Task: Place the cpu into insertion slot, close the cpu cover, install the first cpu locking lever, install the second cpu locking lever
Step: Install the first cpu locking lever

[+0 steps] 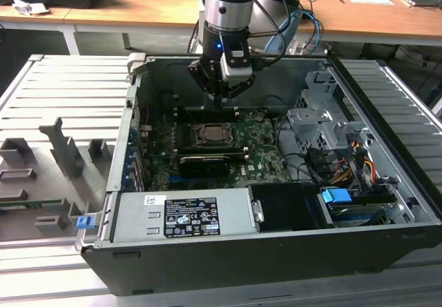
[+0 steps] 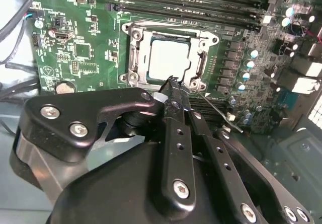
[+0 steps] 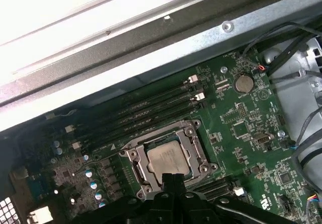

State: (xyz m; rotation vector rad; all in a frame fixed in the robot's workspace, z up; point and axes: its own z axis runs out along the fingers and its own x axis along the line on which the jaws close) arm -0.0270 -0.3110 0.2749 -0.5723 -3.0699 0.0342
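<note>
I see the cpu (image 3: pixel 168 159), a flat silvery square, lying in the insertion slot (image 3: pixel 132 155), with the dark metal cpu cover (image 2: pixel 137 54) framing it, amid green circuit board (image 2: pixel 85 48). My gripper (image 2: pixel 172 82) hovers just above the socket's edge, its black fingers clenched together, holding nothing. The open grey computer case (image 1: pixel 387 265) rests on a ribbed metal table (image 1: pixel 41 86).

Arm (image 1: pixel 228 3) reaches straight down; fingers (image 2: pixel 173 90) pressed together, holding nothing

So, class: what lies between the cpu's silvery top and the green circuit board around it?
The cpu cover, a metal frame, rings the cpu on every side, parting it from the green circuit board; both wrist views show this.
</note>
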